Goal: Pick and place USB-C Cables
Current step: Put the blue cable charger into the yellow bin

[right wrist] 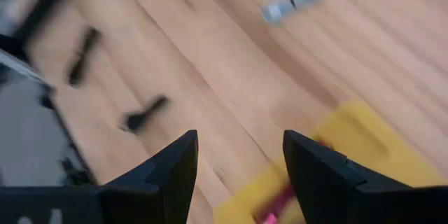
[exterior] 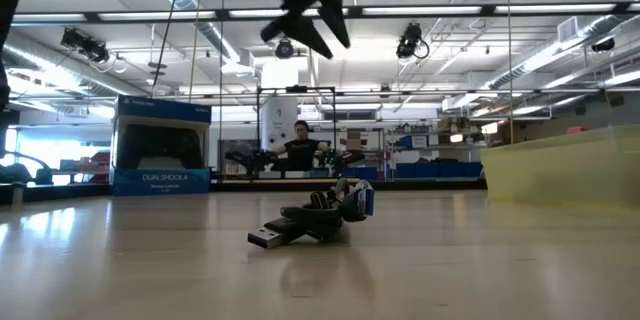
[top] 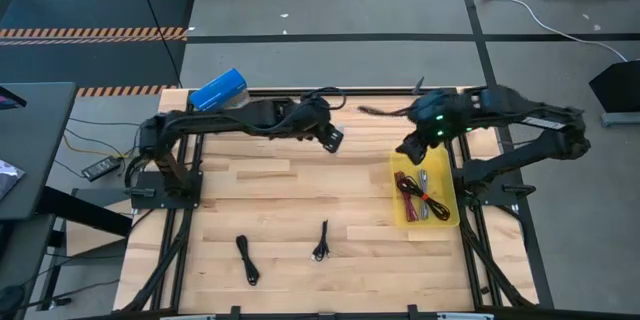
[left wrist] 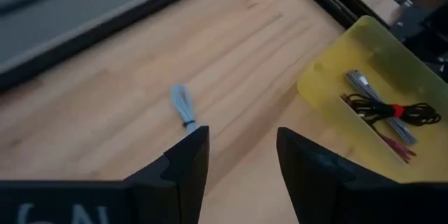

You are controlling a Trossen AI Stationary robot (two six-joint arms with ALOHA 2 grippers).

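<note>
Left gripper left of yellow tray, fingers parted, empty. Two black cables on table, left of tray. Right gripper above tray's far end, fingers wide apart, empty. Tray contents: three cables — black, maroon, silver-grey.
</note>
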